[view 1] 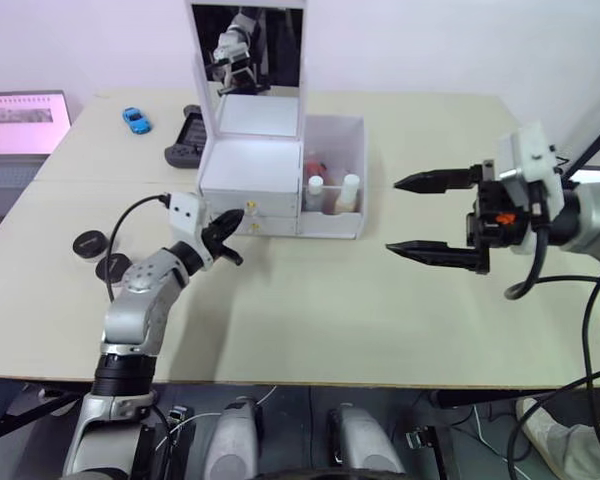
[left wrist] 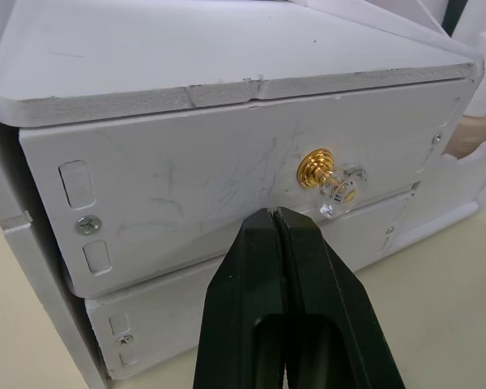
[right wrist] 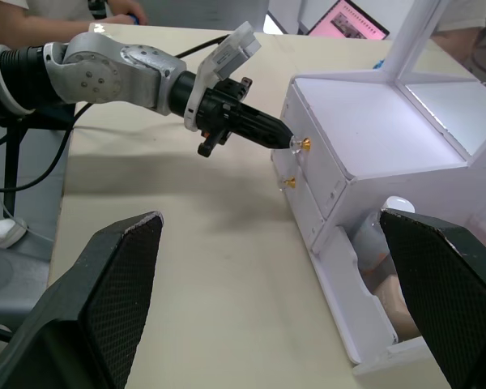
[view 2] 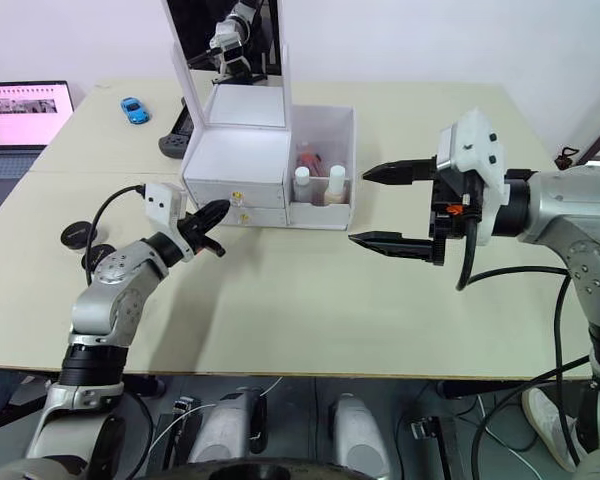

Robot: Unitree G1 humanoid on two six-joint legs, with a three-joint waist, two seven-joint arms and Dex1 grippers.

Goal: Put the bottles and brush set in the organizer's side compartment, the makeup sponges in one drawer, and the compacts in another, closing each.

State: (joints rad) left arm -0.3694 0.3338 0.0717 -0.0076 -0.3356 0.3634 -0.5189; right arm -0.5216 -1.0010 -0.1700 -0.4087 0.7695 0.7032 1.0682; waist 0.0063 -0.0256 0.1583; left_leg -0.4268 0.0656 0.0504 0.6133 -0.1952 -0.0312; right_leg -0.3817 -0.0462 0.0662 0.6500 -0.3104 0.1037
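The white organizer stood upright near the middle of the bench, its mirror raised at the back; its side compartment already held two white-capped bottles and a reddish item behind them; both drawers sat flush in the front. The left hand had its fingers pressed together, tips just in front of the upper drawer knob; whether they touched it could not be told. The right hand hovered well apart from the organizer, fingers spread wide and holding nothing. Two black round compacts lay on the bench to the left of the left arm.

Handling judgement: the organizer appeared to be light foam-board or thin plastic, so a hard pull would likely drag the whole unit; the knob was small, glossy and probably slippery; it should be taken across its narrow neck behind the crystal head, drawn straight outward. The compacts appeared rigid, flat and smooth; a pinch across the rim would suit them.
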